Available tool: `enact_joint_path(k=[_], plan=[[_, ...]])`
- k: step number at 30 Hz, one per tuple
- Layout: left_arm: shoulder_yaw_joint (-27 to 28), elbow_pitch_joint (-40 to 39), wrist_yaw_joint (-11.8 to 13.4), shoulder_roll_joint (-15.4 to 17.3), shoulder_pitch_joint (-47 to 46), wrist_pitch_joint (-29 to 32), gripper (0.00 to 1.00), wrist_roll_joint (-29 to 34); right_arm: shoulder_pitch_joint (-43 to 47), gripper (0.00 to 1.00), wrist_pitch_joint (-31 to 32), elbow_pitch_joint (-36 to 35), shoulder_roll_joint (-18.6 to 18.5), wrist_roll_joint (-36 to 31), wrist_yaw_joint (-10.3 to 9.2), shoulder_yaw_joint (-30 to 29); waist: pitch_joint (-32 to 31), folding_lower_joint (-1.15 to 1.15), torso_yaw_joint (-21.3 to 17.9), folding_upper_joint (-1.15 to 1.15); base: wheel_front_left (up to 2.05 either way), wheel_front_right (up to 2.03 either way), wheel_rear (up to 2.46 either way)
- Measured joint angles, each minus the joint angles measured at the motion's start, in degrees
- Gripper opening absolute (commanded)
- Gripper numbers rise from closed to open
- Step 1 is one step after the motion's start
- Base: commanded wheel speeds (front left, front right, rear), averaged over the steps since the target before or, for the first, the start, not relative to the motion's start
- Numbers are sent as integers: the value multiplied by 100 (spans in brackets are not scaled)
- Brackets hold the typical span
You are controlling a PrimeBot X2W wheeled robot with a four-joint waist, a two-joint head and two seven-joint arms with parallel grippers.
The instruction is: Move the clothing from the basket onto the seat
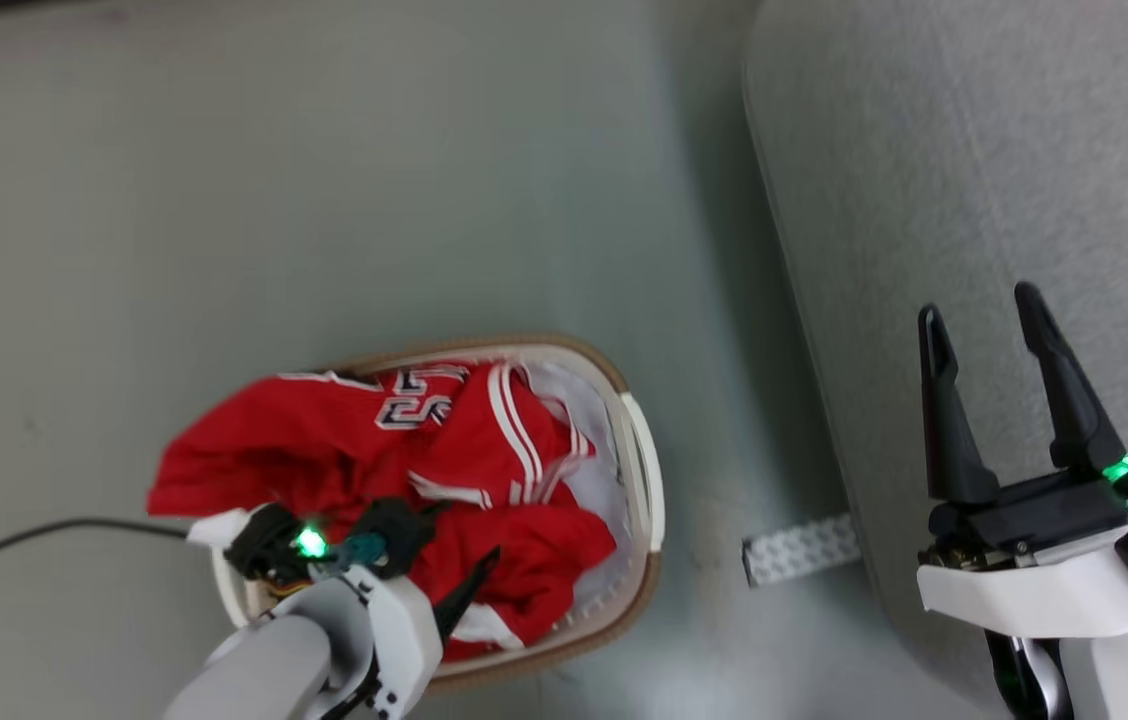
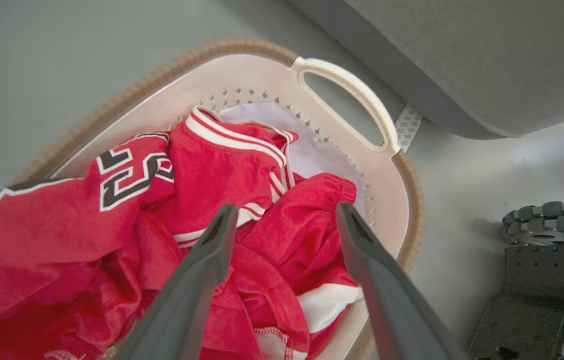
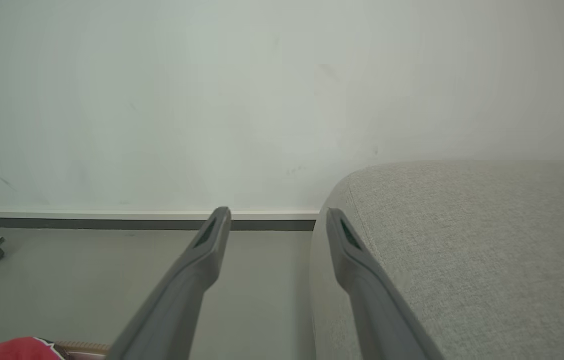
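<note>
Reaching step: the left claw (image 2: 287, 207) hangs over the near right part of the clothing (image 1: 484, 450) with its fingers spread wide and nothing between them. I judge the grasp not yet made.
Clothing: all of it lies as a red heap in the basket (image 1: 652, 470). The numbered jersey (image 1: 414, 400) spills over the left rim, and the striped piece (image 1: 519, 435) sits on top toward the far side.
Basket: on the floor (image 1: 324, 150), near the left side of the seat (image 1: 974, 150) but apart from it.
Right claw (image 1: 977, 302): open and empty above the seat's left edge, well apart from the basket.
Where to bite: the raised fold under the spread fingers looks the best target, since a bunched fold should hold better than flat cloth.
Descent: sink both fingertips either side of the fold, then close fully. Thin, slick fabric may slip from a shallow pinch.
Lift: go straight up until the trailing cloth clears the rim and the handle (image 2: 347, 100), or the light basket may drag or tip.
Risk: the garments look tangled, so one pull may bring several, or drop one on the floor.
Progress: the shown part of the seat carries no garment, so the task looks to be at its start.
</note>
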Motion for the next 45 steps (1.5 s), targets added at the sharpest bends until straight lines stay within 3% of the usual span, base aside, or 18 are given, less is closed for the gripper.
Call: enact_joint_path(k=[5,12,23,24,25,26,34,40,45], plan=[[-517,312,0,-93,-440,-27,100,-275,-113,100,0,-274,1,4,0,40,636,-1,-125,0,0,0,0],[-1100,792,0,25,-1045,-77,100,-514,-199,100,-1,-590,2,-13,0,111,1346,-1,-216,0,0,0,0],[-1719,1391,0,-44,-1806,-420,100,-552,-25,100,0,-873,1,-104,0,118,2052,-1,-300,0,0,0,0],[-1766,1483,0,-94,-1824,-442,91,-516,-1,100,0,-899,1,-110,0,113,2081,-1,-299,0,0,0,0],[-1807,1552,0,-144,-1843,-479,33,-457,34,100,0,-917,2,-124,0,108,2094,-1,-291,0,0,0,0],[-1825,1607,0,-197,-1853,-510,0,-441,74,100,0,-928,1,-133,0,98,2098,-2,-279,0,0,0,0],[-1714,1577,0,-542,-1811,-657,0,-751,45,100,0,-845,2,-209,0,26,1923,-1,-78,0,0,0,0],[-1116,449,0,-301,-1305,-672,0,-1068,-71,100,0,-523,5,-197,0,-81,1372,-2,167,0,0,0,0],[-1111,-280,0,-66,-591,-672,0,-1403,-50,100,0,-79,9,-146,0,-174,732,-2,413,0,0,0,0]])
